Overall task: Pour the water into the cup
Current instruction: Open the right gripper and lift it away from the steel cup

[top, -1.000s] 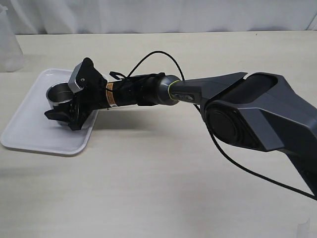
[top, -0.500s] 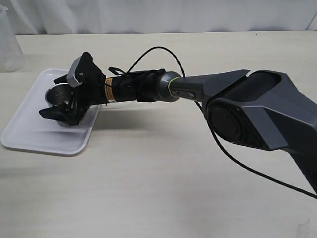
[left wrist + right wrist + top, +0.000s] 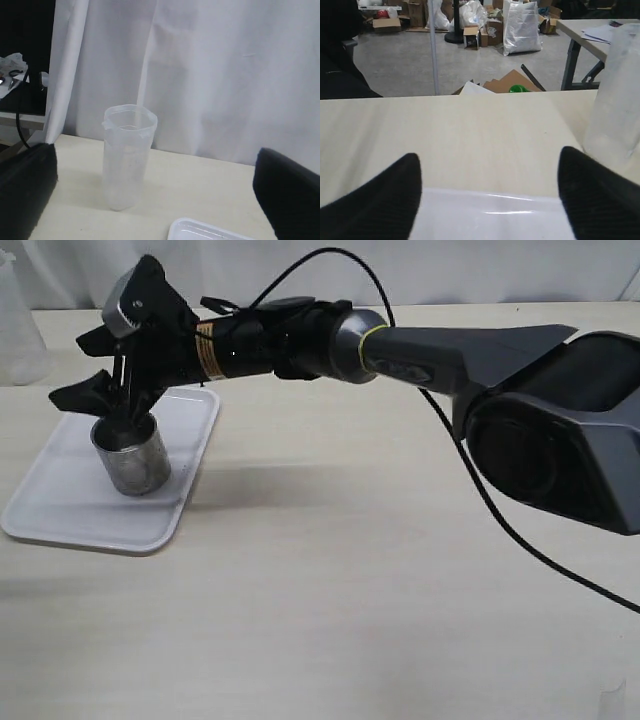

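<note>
1. The pale table (image 3: 330, 620) carries everything.
2. The right arm (image 3: 480, 350) reaches from the right of the exterior view across to the far left, ending over the tray.
3. The white tray (image 3: 55, 490) lies flat on the table at the left of that view.
4. The translucent beaker (image 3: 127, 155) stands upright on the bare table, near a corner of the tray and apart from the cup. It is ahead of the left gripper, not between its fingers.
5. The cup (image 3: 135, 460) stands mouth up on the tray. It sits beneath the right gripper rather than between the jaws. The gripper's underside overlaps the rim in the exterior view, so I cannot tell whether they touch.
6. The right gripper (image 3: 70, 370) hangs above the cup with its jaws spread. In the right wrist view only tray and table show between the fingertips.
7. The left gripper (image 3: 155, 148) has its jaws released and wide apart, holding nothing.
8. The water cannot be made out in either the beaker or the cup.
</note>
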Motion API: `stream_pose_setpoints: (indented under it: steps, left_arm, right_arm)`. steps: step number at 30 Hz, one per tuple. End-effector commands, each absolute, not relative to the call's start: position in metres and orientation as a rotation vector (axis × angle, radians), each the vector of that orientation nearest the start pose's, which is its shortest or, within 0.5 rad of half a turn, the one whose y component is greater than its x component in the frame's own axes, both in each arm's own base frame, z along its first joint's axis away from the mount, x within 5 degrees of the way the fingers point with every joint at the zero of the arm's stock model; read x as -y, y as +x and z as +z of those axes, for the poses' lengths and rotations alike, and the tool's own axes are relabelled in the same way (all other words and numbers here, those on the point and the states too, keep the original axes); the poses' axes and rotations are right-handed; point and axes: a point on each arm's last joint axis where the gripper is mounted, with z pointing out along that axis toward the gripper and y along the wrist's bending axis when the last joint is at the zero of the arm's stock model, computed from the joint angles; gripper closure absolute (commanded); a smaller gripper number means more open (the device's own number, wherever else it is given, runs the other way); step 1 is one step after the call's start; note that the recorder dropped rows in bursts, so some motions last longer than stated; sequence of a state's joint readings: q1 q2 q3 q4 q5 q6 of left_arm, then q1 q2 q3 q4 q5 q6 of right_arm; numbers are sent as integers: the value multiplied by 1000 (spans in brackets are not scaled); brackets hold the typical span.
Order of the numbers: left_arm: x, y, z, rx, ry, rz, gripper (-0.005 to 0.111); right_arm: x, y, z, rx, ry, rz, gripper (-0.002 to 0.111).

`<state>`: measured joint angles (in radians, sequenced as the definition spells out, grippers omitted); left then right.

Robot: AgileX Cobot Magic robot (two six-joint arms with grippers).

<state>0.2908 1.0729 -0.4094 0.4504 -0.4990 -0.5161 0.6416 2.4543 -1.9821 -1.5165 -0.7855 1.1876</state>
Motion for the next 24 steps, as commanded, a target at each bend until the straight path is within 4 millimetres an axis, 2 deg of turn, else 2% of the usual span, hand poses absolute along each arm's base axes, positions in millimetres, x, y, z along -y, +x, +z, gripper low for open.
stream_pose_setpoints:
  steps: [1,3,5,6,9,14,20,24]
  left_arm:
    - [-39,203,257,-1666,-185,-76,2]
    - [-39,202,255,-1671,-186,-77,2]
    - [-38,201,253,-1672,-188,-83,2]
    - [-38,201,253,-1672,-193,-89,2]
    - [-36,195,254,-1645,-189,-98,2]
    - [-30,177,269,-1558,-162,-84,2]
    - [-23,152,290,-1428,-168,-98,2]
    - [-21,141,298,-1385,-178,-104,2]
  right_arm:
    - [-371,392,217,-1396,-1363,926,70]
    - [-367,388,232,-1392,-1393,904,87]
    - [-365,386,247,-1422,-1352,925,101]
    - [-363,386,254,-1443,-1321,945,104]
    - [-356,385,272,-1471,-1265,985,104]
    - [-346,380,291,-1475,-1235,1003,104]
    - [-330,371,298,-1528,-1176,905,104]
    - [-314,356,303,-1540,-1174,809,104]
